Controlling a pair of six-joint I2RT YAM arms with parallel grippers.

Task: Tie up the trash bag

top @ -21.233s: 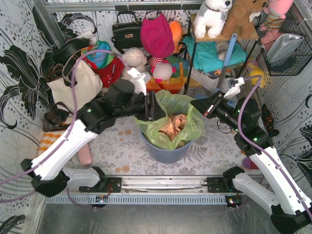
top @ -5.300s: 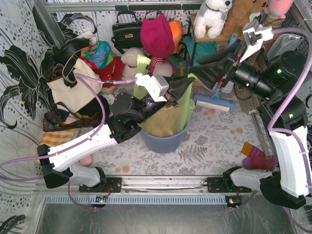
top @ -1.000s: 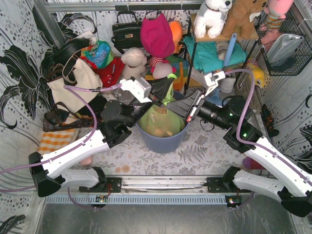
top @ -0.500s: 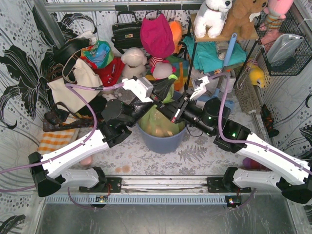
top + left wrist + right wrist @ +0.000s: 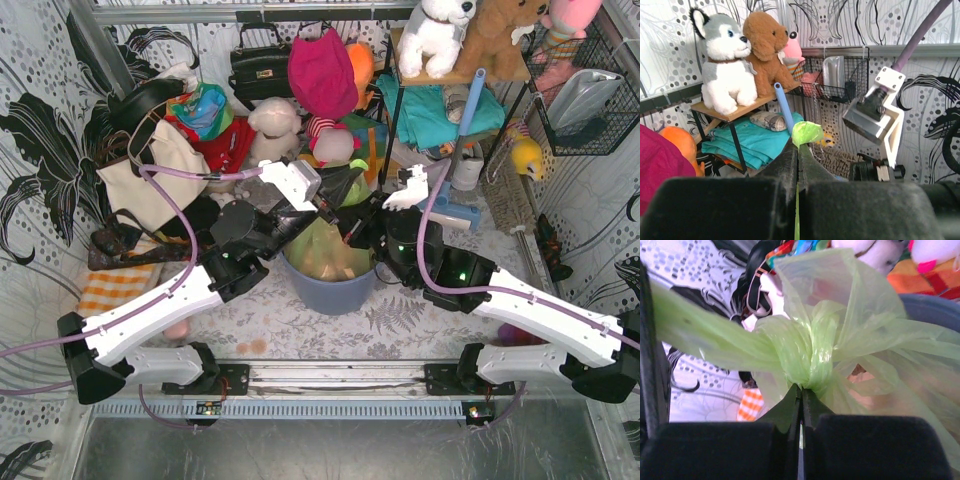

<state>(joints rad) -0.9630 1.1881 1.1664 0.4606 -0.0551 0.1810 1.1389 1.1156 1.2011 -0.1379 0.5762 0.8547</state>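
Top view: the trash bag sits in the round blue bin at the centre of the frame. It is thin, pale green and see-through, with tan paper showing inside. Its top is gathered into a narrow neck that rises from the bin toward the upper right. The left gripper reaches in from the left and holds the end of that neck just above the bin. The right gripper comes in from the right, low over the bin's rim and close beside the left one. From this view I cannot tell how either pair of jaws stands.

Left wrist view: the left gripper has its jaws pressed together on the plastic. A small crumpled green tuft of the trash bag pokes out past the tips at mid-frame, and a thin green line shows in the seam between the fingers. Behind it, a plush husky and a brown plush dog sit on a shelf in the upper left.

Right wrist view: the trash bag fills the frame, glossy and wrinkled. A loose bunch of folds sits at the centre. A twisted strand runs from the bunch to the left edge, and a loose flap stands up toward the top. The right gripper pinches the plastic just under the bunch. The bin shows at the right edge.
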